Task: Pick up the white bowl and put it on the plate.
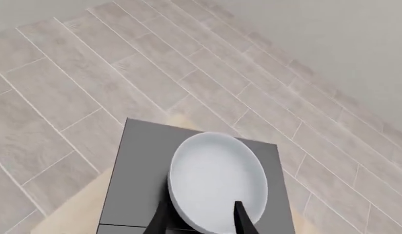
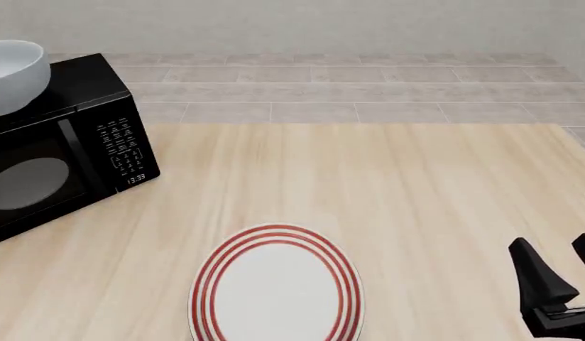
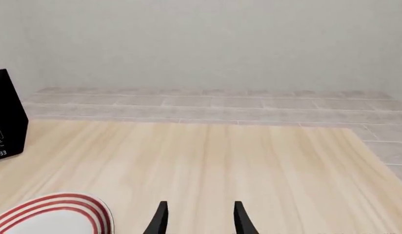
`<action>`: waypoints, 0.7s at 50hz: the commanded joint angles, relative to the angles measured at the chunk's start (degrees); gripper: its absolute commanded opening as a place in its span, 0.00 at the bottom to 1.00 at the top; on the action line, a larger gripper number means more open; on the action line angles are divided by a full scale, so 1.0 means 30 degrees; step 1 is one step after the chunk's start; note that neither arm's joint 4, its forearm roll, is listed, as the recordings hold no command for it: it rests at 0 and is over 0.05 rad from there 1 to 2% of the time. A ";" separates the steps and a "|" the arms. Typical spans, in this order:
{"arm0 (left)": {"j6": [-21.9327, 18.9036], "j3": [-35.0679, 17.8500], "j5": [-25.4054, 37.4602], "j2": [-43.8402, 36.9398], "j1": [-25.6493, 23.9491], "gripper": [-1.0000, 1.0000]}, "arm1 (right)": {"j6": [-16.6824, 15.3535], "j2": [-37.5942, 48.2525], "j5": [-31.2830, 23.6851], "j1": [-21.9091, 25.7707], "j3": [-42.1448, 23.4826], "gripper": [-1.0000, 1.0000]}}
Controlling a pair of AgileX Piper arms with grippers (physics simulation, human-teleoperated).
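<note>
At the far left of the front view your white bowl (image 2: 11, 74) sits up on top of the black microwave (image 2: 65, 142), in the upper left corner of the frame, partly cut by the edge. The microwave stands on the wooden table (image 2: 416, 199) with its door and keypad facing the camera, its clock lit.

Your left gripper (image 1: 202, 220) does not show in the front view. In the left wrist view you look down on the bowl (image 1: 217, 183) resting on the grey microwave top (image 1: 142, 161), with the tiled floor (image 1: 90, 73) beyond it. The two dark fingertips (image 1: 243, 219) rise at the lower edge of that frame, parted, with the bowl's near rim lying between them. You cannot tell from this picture whether the pads touch the rim.

Moving right in the front view, the plate (image 2: 276, 285) with its red rings lies flat on the table at lower centre, its near edge cut off by the frame. It is well apart from the microwave and the bowl.

At the lower right corner your right gripper (image 2: 558, 263) hangs above the table, jaws parted and holding nothing. In the right wrist view its fingers (image 3: 160, 217) stand apart over bare wood, the plate (image 3: 51, 214) at lower left and a corner of the microwave (image 3: 6, 114) at the left edge.
</note>
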State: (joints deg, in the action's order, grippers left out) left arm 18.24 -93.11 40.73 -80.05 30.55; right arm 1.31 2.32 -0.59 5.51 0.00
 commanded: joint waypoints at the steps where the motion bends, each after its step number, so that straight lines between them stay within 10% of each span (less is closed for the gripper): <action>1: 0.0116 -0.0486 0.0186 -0.0922 0.0618 1.00 | 0.0015 -0.0052 -0.0156 -0.0023 0.0000 1.00; 35: -0.1663 -0.0604 -0.0449 -0.3393 0.1461 1.00 | -0.0051 -0.0681 -0.0484 0.0070 -0.0001 1.00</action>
State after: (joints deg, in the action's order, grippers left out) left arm 14.81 -95.71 40.53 -88.48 34.13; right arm 1.27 0.55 -1.94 5.69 0.00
